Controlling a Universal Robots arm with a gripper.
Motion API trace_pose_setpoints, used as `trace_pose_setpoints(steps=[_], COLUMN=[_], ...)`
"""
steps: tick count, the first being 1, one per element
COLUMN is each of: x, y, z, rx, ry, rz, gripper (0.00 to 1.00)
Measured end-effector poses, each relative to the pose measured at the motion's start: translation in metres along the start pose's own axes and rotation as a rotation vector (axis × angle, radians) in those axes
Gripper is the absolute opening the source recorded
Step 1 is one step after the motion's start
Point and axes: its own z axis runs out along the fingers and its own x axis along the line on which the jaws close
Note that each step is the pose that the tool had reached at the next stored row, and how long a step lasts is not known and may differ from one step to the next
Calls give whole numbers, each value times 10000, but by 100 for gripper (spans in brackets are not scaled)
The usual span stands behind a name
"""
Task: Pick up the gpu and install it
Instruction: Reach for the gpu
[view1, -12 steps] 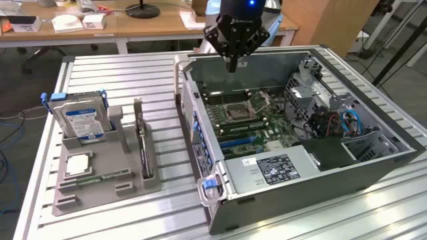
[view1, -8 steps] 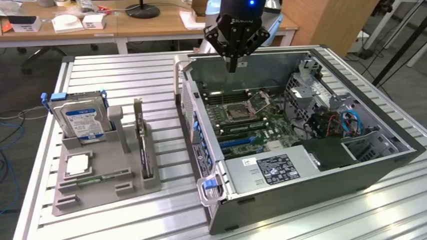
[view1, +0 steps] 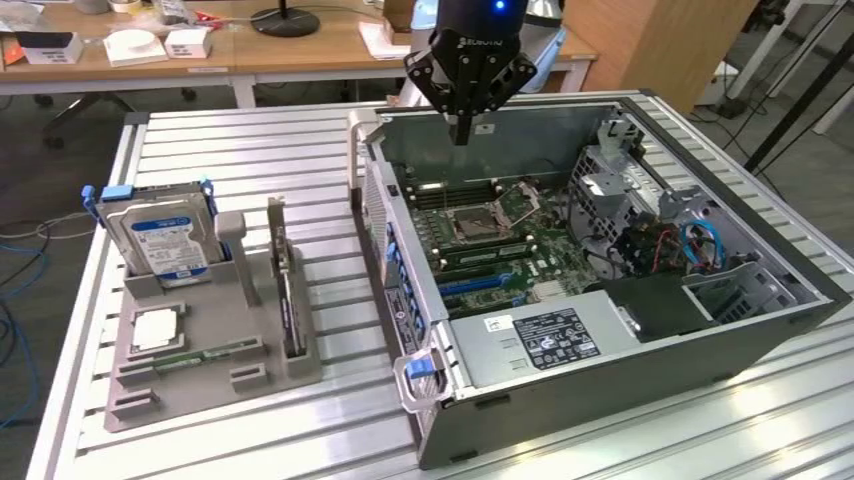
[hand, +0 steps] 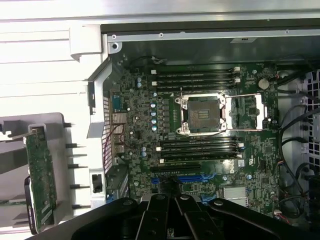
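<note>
The gpu is a dark card with a silver bracket at its far end, standing on edge in a slot of the grey holder, at the exterior view's left. In the wrist view the gpu shows as a green board edge beside the case. My gripper hangs over the motherboard in the open computer case, well away from the card, its fingers shut together with nothing between them. The gripper looks down on the motherboard and its blue expansion slot.
A hard drive with a blue-white label stands upright in the holder, with a small memory stick and a silver chip lying in front of it. Inside the case are cables and a power supply. Desks stand behind the slatted table.
</note>
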Motion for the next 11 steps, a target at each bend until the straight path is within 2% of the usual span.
trace_pose_setpoints(steps=[11], x=[101], y=[-8], z=[-3], rx=[1], ry=[1], rz=[0], gripper=[11])
